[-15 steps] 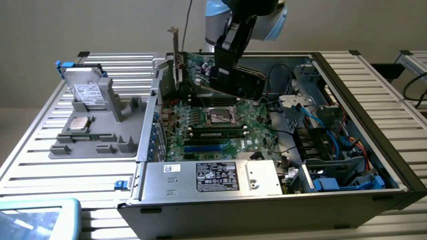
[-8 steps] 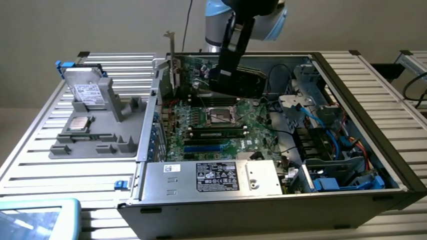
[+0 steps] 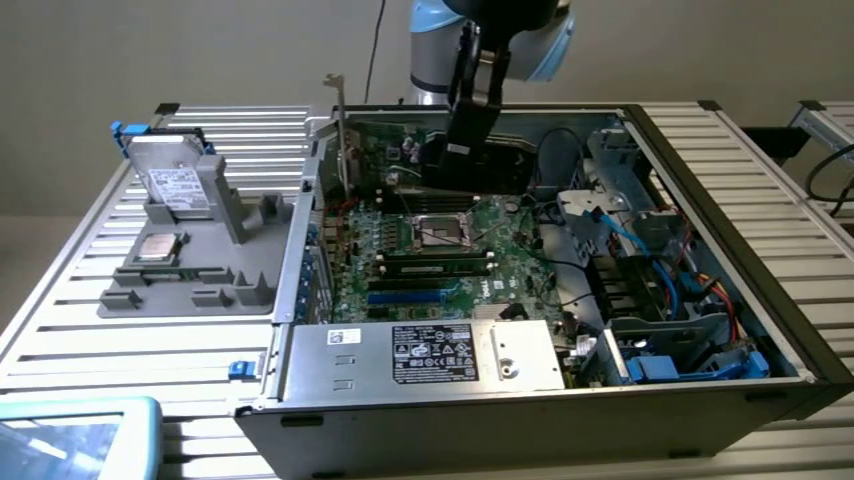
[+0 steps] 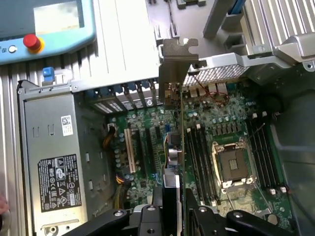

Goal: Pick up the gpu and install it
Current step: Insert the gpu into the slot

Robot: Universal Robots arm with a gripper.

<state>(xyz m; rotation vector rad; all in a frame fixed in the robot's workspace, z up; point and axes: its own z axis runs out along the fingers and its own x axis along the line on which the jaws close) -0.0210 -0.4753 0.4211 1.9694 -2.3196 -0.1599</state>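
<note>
One arm (image 3: 501, 35) reaches down from the far side into an open computer case (image 3: 714, 215). The case lies on its side on a bench (image 3: 80, 330) of pale aluminium slats. Behind the bench stands a plain, light-coloured wall (image 3: 160, 50).

The gripper (image 3: 461, 148) is closed on the gpu (image 3: 505, 165). It holds the card on edge over the green motherboard (image 3: 400, 250), on the near side of the bare CPU socket (image 3: 441, 230). In the wrist view the gripper (image 4: 173, 206) clamps one end of the gpu (image 4: 172, 73), which runs edge-on over the board. The card's silver end bracket is at the case's rear wall, and the bracket's top rises above that wall. Whether the card's edge is seated in a slot cannot be told.

A silver power supply (image 3: 427, 355) with a black label fills the near corner of the case. On the exterior view's left, a grey fixture (image 3: 247, 280) rests on the slats. It carries a white-labelled drive (image 3: 174, 185) and a small square CPU chip (image 3: 160, 247). A blue-rimmed teach pendant (image 3: 67, 430) lies at the bench's near corner.
</note>
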